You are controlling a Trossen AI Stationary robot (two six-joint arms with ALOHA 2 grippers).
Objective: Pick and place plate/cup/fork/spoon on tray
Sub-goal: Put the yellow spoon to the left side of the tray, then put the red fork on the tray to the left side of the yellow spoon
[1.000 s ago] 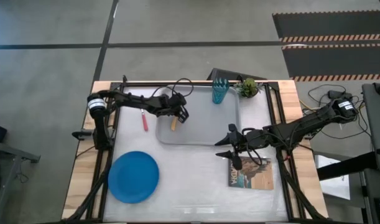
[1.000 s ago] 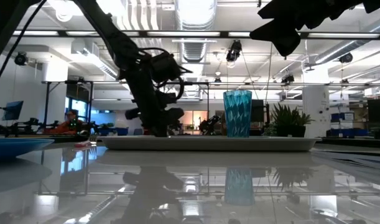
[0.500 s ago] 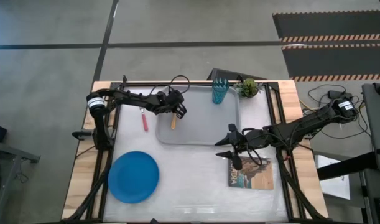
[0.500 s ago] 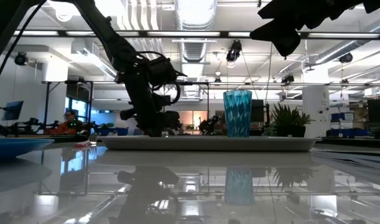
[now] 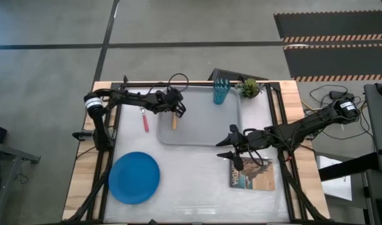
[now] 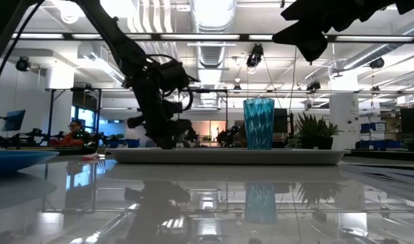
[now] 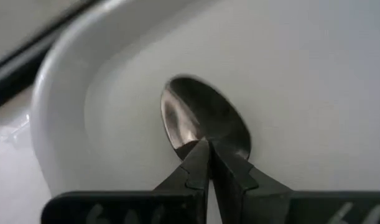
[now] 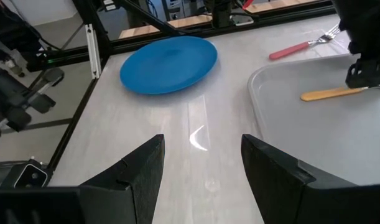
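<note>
The orange-handled spoon [image 5: 174, 122] lies in the left part of the light-grey tray [image 5: 203, 134]. Its metal bowl [image 7: 202, 118] is near the tray's rounded corner. My left gripper [image 5: 176, 111] is shut at the spoon's bowl end. The teal cup [image 5: 221, 92] stands upright on the tray's far edge. The pink-handled fork [image 5: 145, 120] lies on the table left of the tray. The blue plate [image 5: 134, 177] lies flat at the near left. My right gripper [image 5: 230, 148] is open and empty, off the tray's near right corner. My left gripper pinches the spoon at its neck [image 7: 199, 142], just behind the bowl, between its two fingertips. The fingers come from above, slanting down. The bowl rests on the tray floor, and the handle [image 8: 329, 93] lies flat on the tray.
A brown picture-covered book [image 5: 251, 174] lies near my right gripper. A small green potted plant [image 5: 250, 87] stands beside the cup at the far edge. Black frame rails run along the table's left and right sides.
My left gripper has moved a little toward the table's left and far edges, staying low over the tray at the spoon's bowl end. The spoon's handle still lies on the tray.
</note>
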